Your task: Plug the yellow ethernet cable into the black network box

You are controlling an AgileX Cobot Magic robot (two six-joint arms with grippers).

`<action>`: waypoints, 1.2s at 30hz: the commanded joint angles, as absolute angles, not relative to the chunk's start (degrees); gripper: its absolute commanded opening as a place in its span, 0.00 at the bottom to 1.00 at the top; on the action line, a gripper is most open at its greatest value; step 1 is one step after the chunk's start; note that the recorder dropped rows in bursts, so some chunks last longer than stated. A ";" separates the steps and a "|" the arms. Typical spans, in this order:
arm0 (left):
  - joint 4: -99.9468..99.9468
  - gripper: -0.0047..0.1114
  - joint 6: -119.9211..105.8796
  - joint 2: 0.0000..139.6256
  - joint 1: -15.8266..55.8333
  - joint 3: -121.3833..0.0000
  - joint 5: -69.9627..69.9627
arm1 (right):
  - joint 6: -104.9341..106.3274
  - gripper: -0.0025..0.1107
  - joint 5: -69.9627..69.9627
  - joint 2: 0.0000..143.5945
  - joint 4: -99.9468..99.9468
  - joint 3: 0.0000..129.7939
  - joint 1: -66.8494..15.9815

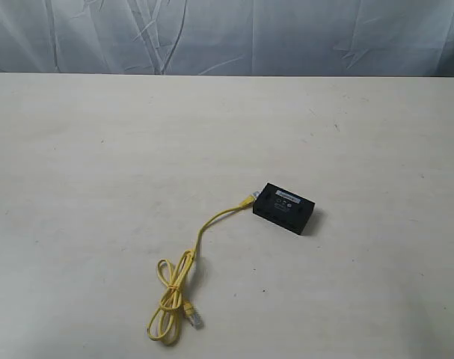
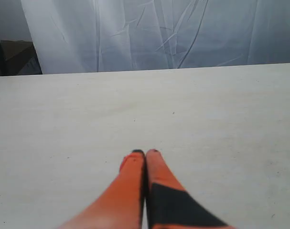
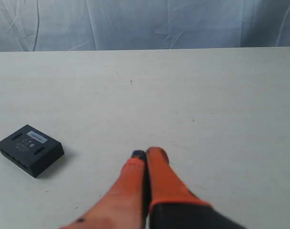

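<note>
The black network box [image 1: 286, 208] lies flat on the table right of centre, white label on top. One clear plug of the yellow ethernet cable [image 1: 204, 232] sits against the box's left end; whether it is seated in a port I cannot tell. The cord runs down-left into a loose loop with its other plug [image 1: 194, 319] lying free near the front edge. In the right wrist view the box [image 3: 31, 149] lies apart from my right gripper [image 3: 146, 154], which is shut and empty. My left gripper [image 2: 145, 153] is shut and empty over bare table. Neither arm shows in the exterior view.
A pale tabletop [image 1: 99, 164] spreads under everything. A wrinkled grey-white curtain [image 1: 227, 34] hangs behind the far edge. A dark gap [image 2: 11, 52] shows beside the curtain in the left wrist view.
</note>
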State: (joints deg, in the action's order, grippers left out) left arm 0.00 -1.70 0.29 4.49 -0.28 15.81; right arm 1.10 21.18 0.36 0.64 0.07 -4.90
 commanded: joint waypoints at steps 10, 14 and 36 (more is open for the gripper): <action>0.00 0.04 -1.58 0.00 4.15 0.00 14.89 | 0.96 0.02 20.40 0.00 0.55 0.00 -4.61; 0.00 0.04 -1.58 0.00 4.15 0.00 9.74 | 0.96 0.02 20.40 0.00 0.55 0.00 -4.61; 8.10 0.04 -1.73 6.90 4.15 -9.84 0.00 | 0.96 0.02 20.40 0.00 0.55 0.00 -4.61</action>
